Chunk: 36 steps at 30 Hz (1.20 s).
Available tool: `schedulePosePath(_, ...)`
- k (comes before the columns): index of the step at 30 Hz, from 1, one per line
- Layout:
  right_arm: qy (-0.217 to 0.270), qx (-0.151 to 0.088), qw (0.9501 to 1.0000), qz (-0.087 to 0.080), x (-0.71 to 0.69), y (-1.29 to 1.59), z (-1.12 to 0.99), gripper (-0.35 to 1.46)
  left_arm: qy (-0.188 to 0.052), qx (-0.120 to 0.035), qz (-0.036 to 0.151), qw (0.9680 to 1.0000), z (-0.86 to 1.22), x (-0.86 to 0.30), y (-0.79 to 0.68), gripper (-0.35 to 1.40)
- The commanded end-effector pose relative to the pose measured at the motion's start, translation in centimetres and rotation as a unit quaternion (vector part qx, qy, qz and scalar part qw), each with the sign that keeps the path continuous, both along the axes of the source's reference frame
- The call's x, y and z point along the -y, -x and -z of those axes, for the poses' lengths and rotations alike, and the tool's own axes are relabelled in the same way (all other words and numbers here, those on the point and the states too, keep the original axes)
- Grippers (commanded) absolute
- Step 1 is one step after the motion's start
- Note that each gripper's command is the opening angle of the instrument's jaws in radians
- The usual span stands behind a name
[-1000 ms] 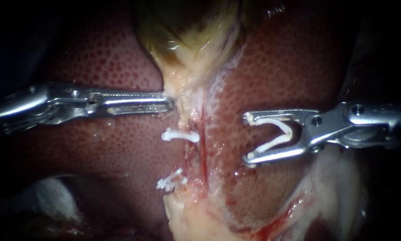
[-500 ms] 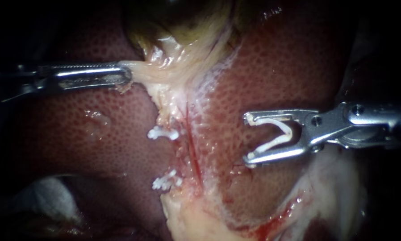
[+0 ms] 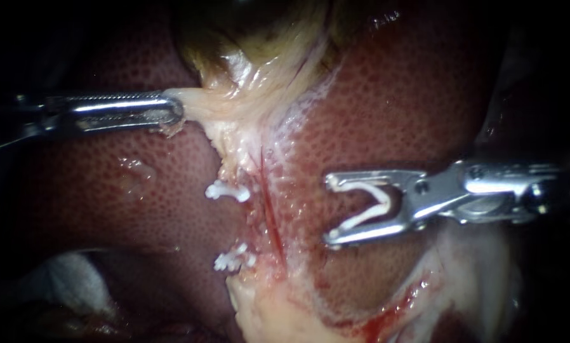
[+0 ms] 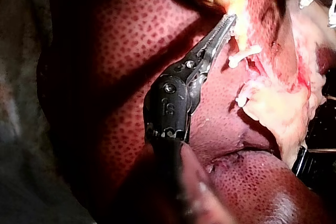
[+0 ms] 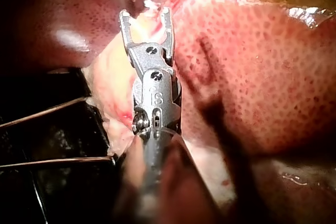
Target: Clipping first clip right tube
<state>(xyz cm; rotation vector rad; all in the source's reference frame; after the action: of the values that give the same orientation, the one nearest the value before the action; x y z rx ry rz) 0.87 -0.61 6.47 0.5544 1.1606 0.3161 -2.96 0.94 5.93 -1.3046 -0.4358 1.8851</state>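
Your right instrument (image 3: 328, 211) holds a white V-shaped plastic clip (image 3: 377, 203) short of the unclipped thin red right tube (image 3: 270, 215); your left instrument (image 3: 171, 109) grips pale tissue (image 3: 199, 105).

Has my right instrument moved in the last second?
Yes. The right instrument, holding a clip in its jaws, has advanced toward the right tube and slightly down the endoscope view; the liver behind it has not shifted.
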Motion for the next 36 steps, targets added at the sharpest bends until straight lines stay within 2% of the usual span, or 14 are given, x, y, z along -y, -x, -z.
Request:
schedulePosePath(1, -0.008, 0.007, 0.9999, -0.001, 0.06, -0.06, -0.14, 0.49, 0.000, 0.000, 0.000, 1.0000, 0.00, 0.00, 0.00, -0.35)
schedulePosePath(8, -0.032, 0.030, 0.9990, 0.006, 0.33, -0.32, -0.88, 0.49, 0.000, 0.000, 0.000, 1.0000, 0.00, 0.01, 0.00, -0.35)
schedulePosePath(14, -0.047, 0.042, 0.9980, 0.006, 0.45, -0.50, -1.24, 0.49, 0.000, 0.000, 0.000, 1.0000, 0.00, 0.01, 0.01, -0.35)
schedulePosePath(24, -0.066, 0.038, 0.9969, 0.019, 0.66, -0.83, -1.40, 0.49, 0.000, -0.001, 0.001, 1.0000, -0.01, 0.01, 0.03, -0.35)
schedulePosePath(30, -0.076, 0.038, 0.9962, 0.022, 0.68, -0.87, -1.39, 0.45, 0.001, -0.001, 0.001, 1.0000, -0.01, 0.01, 0.03, -0.35)
schedulePosePath(33, -0.094, 0.046, 0.9943, 0.017, 0.67, -0.84, -1.40, 0.34, 0.001, -0.001, 0.001, 1.0000, -0.02, 0.01, 0.04, -0.35)
schedulePosePath(36, -0.110, 0.054, 0.9923, 0.015, 0.67, -0.80, -1.41, 0.02, 0.001, -0.001, 0.001, 1.0000, -0.02, 0.02, 0.04, -0.35)
